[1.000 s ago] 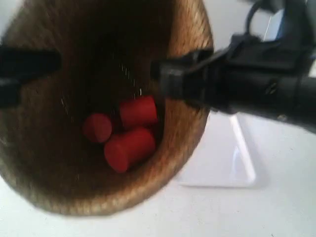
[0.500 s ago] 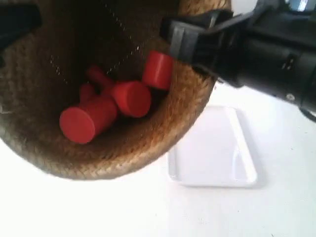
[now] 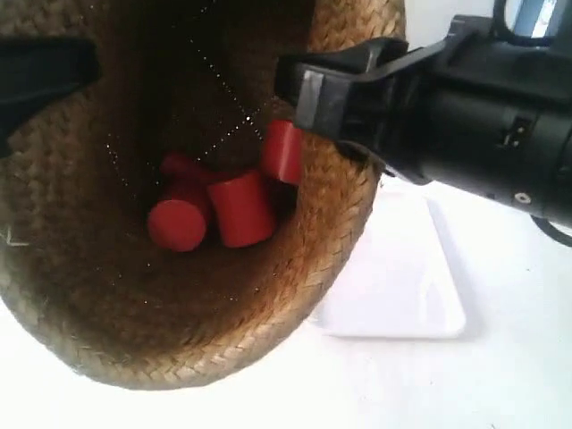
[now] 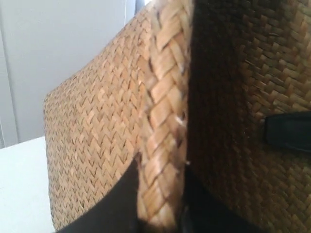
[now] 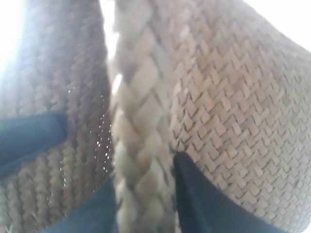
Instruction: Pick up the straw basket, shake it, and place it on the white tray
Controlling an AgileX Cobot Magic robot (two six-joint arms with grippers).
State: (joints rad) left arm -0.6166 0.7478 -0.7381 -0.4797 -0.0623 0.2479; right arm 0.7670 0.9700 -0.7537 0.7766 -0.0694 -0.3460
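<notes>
Held up by its braided rim on two opposite sides, tipped mouth-on to the exterior camera: straw basket (image 3: 179,340), not standing on the white tray (image 3: 402,286). Seen only from the exterior: a loose heap of red cylinders (image 3: 239,210) at the dark bottom, at least three, touching one another, well below both sets of jaws. Hidden from both wrist cameras, showing instead the grip itself. Left gripper (image 4: 163,204) clamped on the braid, one finger against the outer weave, the other inside. Right gripper (image 5: 146,194) pinched on the rim the same way, jaws straddling the braid, opposite finger visible across the mouth. Beyond the basket, under the arm at the exterior view's right (image 3: 465,125): tray flat on the white table (image 3: 465,393)
</notes>
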